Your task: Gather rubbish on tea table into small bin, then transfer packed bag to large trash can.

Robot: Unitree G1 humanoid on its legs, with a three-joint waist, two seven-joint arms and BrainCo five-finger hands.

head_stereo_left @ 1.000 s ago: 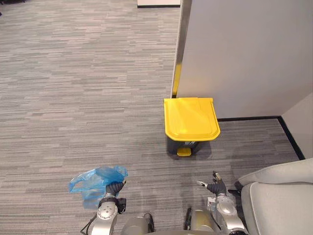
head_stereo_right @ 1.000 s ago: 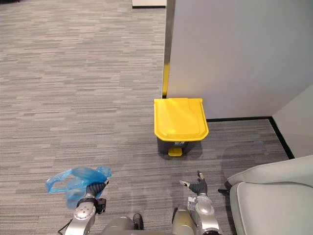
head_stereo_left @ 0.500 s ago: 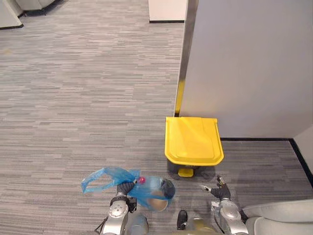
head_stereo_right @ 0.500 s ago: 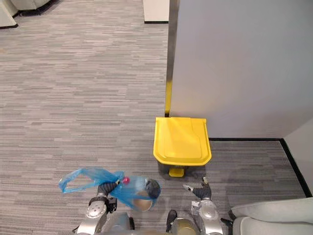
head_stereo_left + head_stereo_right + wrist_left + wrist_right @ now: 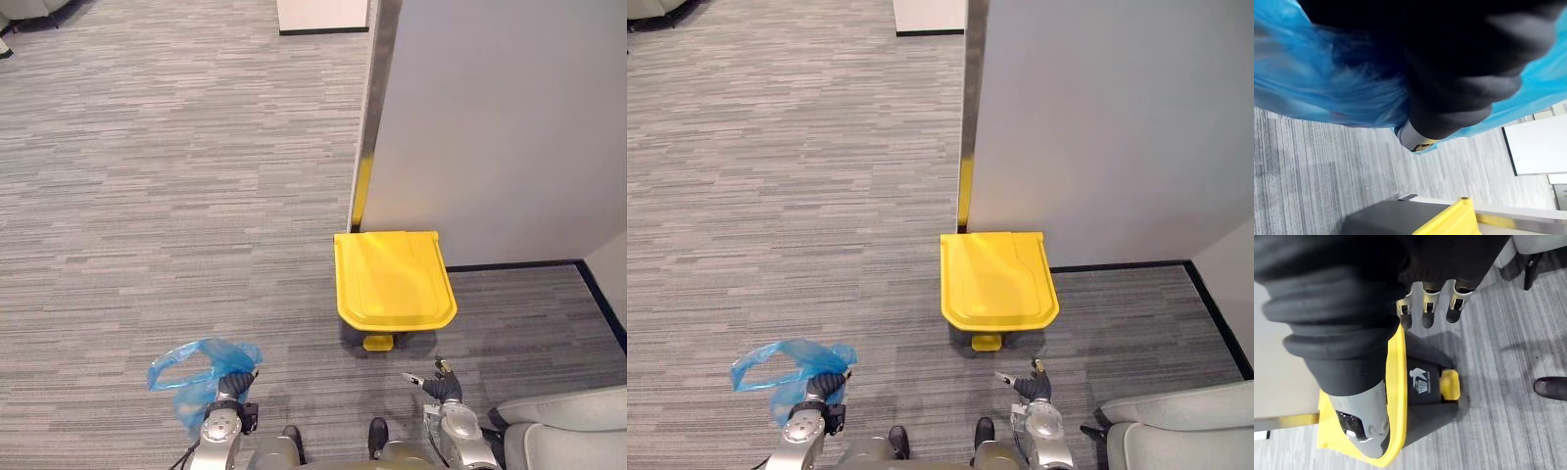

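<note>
My left hand (image 5: 231, 388) is shut on the gathered top of a blue plastic bag (image 5: 192, 364), which hangs at the lower left over the carpet. In the left wrist view the blue bag (image 5: 1312, 83) wraps round the hand. The large trash can (image 5: 394, 278) has a yellow lid, a dark body and a yellow pedal (image 5: 377, 343). It stands with its lid down against the wall, ahead and to the right of the bag. My right hand (image 5: 439, 383) hangs open and holds nothing, just short of the can (image 5: 1422, 387).
A tall grey partition wall (image 5: 490, 127) with a metal edge (image 5: 364, 157) rises behind the can. A light grey sofa (image 5: 573, 436) fills the lower right corner. Grey carpet (image 5: 147, 196) stretches to the left and ahead.
The bag, swung out to the right of my left hand half a second ago, hangs back by the hand. The camera has shifted; the can stays put.
</note>
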